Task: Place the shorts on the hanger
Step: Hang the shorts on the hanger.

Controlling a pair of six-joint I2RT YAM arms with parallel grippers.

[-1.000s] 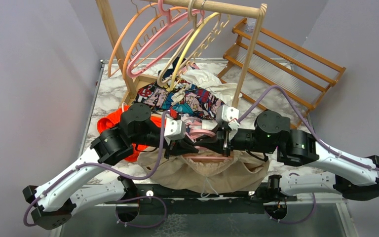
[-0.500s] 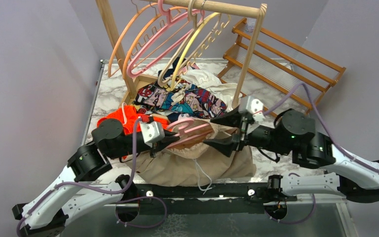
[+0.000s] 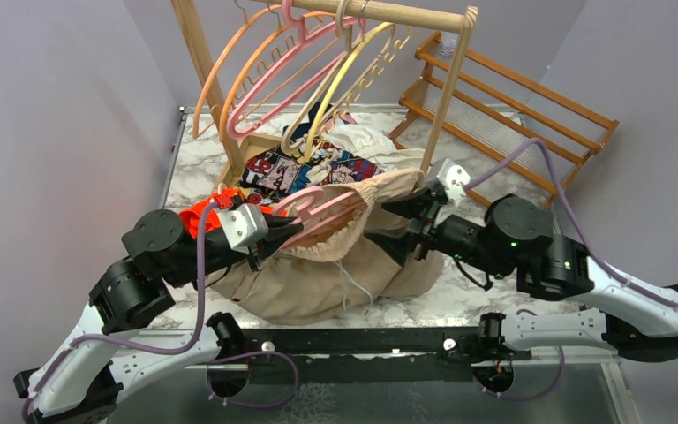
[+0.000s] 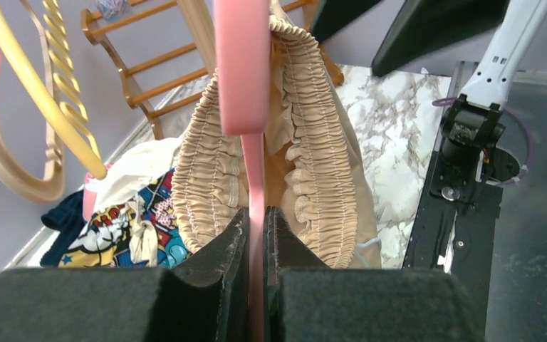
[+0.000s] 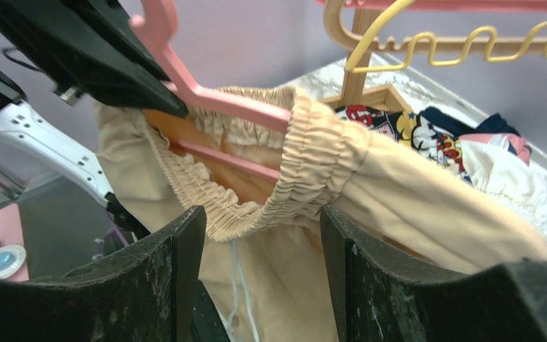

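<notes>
Top view high from behind, wrist views close, opposed, sharing shorts [image 3: 318, 283], hanger [image 3: 322, 205]

I can't read a single word, number or brand anywhere here. The comic-print cloth [image 3: 275, 172] is covered in bright cartoon figures, but any lettering among them is too small and crumpled to make out.

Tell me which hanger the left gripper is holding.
The pink hanger high over the table, clamped in the left gripper, with the waistband of the shorts around it. The other hangers hang from the wooden rail.
</notes>
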